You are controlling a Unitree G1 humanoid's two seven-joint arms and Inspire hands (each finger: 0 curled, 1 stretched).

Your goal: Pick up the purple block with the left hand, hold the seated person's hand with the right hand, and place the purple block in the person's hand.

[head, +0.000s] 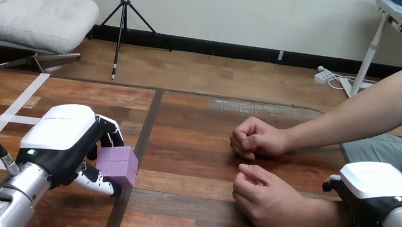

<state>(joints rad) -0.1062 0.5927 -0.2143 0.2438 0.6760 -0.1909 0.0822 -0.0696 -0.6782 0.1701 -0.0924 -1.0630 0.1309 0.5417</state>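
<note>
— Operator: Bright, even light on my feed; a pale sheen lies along the far edge of the bench.
— Desk: Soft shadows under the left hand and the person's nearer hand.

Table: wooden, dark brown planks, a lighter worn patch at the far edge.
Seam: dark line running from far edge to near edge, left of centre.
Tape: white; one long diagonal strip at table's left, two short strips crossing it.
</note>
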